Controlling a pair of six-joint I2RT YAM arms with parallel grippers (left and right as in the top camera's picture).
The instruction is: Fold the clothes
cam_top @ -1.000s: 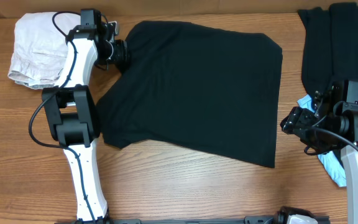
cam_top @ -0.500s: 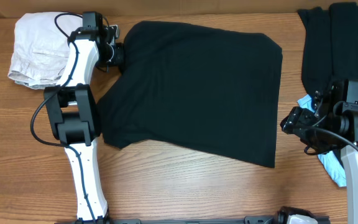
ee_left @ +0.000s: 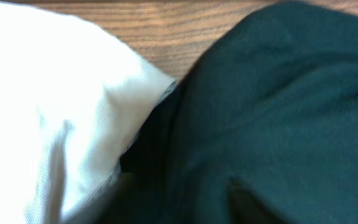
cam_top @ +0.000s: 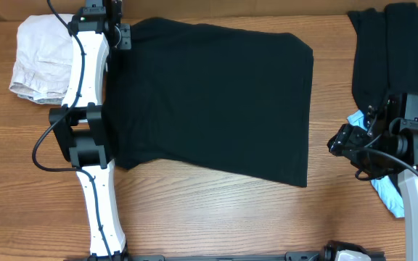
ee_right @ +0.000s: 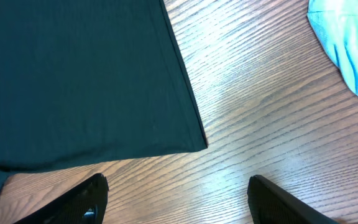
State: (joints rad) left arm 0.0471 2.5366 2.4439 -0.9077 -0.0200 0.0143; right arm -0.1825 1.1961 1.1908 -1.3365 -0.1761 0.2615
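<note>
On the table (cam_top: 216,217) the black shirt (cam_top: 209,101) lies spread. The left claw (cam_top: 117,32) sits at its far-left corner, grip hidden, while the right claw (cam_top: 338,143) gapes empty near its right edge.

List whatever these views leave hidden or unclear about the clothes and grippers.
- The left gripper: in the overhead view its fingers are lost against the black shirt. The left wrist view is blurred and shows the fingers only faintly, so open or shut is unclear.
- The black shirt's left edge: overhead, covered by the left arm.
- The pile of clothes: overhead, cut off by the top and right edges.
- The light-blue garment: overhead, partly under the right arm.
</note>
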